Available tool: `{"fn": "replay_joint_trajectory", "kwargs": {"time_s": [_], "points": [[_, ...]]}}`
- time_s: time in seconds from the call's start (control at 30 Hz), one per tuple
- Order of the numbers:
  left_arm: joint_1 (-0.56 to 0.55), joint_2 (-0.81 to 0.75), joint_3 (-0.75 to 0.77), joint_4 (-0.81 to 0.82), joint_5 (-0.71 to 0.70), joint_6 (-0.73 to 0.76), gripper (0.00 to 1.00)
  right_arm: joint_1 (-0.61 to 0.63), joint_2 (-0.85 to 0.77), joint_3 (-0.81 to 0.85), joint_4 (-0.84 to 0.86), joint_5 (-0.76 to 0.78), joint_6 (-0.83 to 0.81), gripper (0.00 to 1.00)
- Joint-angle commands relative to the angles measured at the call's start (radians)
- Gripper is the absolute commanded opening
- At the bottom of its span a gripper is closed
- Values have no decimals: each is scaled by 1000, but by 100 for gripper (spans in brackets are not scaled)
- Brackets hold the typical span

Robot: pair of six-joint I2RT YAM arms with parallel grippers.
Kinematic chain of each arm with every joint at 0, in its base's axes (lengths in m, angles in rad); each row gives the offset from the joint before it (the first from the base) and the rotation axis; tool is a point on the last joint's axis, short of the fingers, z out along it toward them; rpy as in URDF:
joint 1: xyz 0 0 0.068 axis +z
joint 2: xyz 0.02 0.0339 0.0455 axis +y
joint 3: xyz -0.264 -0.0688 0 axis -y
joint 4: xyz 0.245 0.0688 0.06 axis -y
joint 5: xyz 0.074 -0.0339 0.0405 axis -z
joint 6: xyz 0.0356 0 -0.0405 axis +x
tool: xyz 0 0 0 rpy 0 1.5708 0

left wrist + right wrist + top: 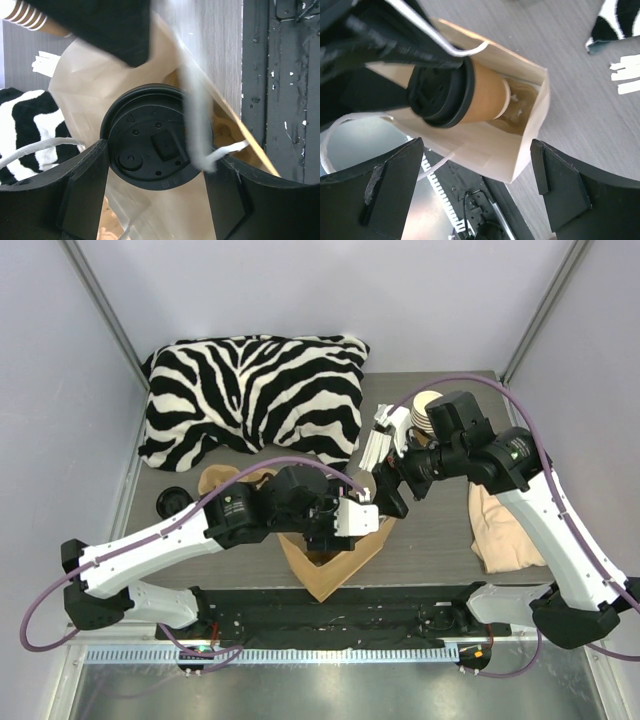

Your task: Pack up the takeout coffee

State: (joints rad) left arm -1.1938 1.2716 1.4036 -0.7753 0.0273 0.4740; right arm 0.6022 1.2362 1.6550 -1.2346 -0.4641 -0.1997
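The takeout coffee, a tan cup [487, 95] with a black lid [155, 137], sits tilted inside an open brown paper bag [345, 565] at the table's front centre. My left gripper [335, 528] reaches into the bag mouth. Its fingers [85, 190] flank the lid and touch its rim on both sides. A white bag handle [195, 100] crosses in front of the lid. My right gripper [392, 498] is wide open just right of the bag. The bag's near wall [485, 150] lies between its fingers [395, 190], untouched.
A zebra-striped pillow [250, 390] lies at the back. A stack of lidless cups [425, 410] and white strips [378, 440] stand behind the right gripper. A loose black lid [175, 502] is at the left, a tan cloth [500, 525] at the right.
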Motion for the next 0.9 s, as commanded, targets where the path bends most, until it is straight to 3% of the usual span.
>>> {"fn": "replay_joint_trajectory", "kwargs": {"time_s": [0.0, 0.5, 0.67, 0.87], "points": [[25, -25, 6, 59, 17, -20, 5, 5, -43, -20, -35, -57, -47, 98], [43, 64, 5, 67, 9, -127, 3, 7, -179, -188, 64, -79, -7, 100], [43, 75, -17, 67, 43, -92, 2, -1, -149, -130, 93, 50, 23, 100], [43, 75, -44, 56, 89, -25, 1, -42, -103, -51, 98, 59, -30, 100]]}}
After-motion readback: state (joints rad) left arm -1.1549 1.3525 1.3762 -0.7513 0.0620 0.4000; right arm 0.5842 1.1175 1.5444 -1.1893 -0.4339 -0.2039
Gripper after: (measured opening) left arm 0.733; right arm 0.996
